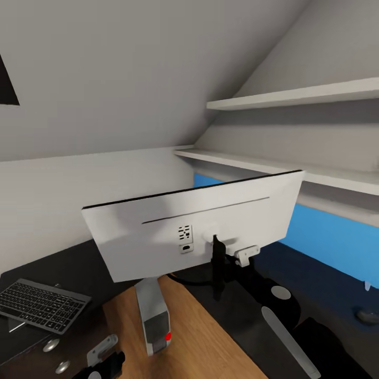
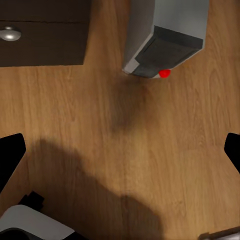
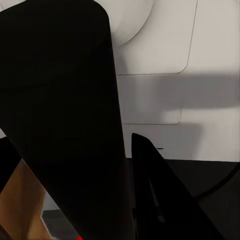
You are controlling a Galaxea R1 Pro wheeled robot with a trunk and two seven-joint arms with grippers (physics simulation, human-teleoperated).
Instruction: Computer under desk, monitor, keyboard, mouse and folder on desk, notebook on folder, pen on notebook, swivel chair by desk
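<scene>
The monitor [image 1: 195, 229] hangs tilted in mid-air with its white back toward me. My right gripper [image 1: 217, 269] is shut on its thin black stand [image 3: 60, 125], below the white back [image 3: 165, 50]. Beneath it, the light grey computer [image 1: 153, 318] stands on the wood floor, red dot at its front [image 2: 164, 73]. The keyboard [image 1: 39, 305] lies on the dark top at the left. At the far right, the small mouse [image 1: 366, 316] rests on the black desk [image 1: 316, 279]. My left gripper [image 1: 108, 359] hovers low over the floor, open and empty [image 2: 120, 152].
A blue back panel [image 1: 329, 237] runs along the desk's rear. Two white wall shelves [image 1: 295, 97] hang under the sloped ceiling above it. A dark drawer front with round knobs [image 2: 10, 34] stands left of the computer. Wood floor [image 2: 120, 130] lies between them.
</scene>
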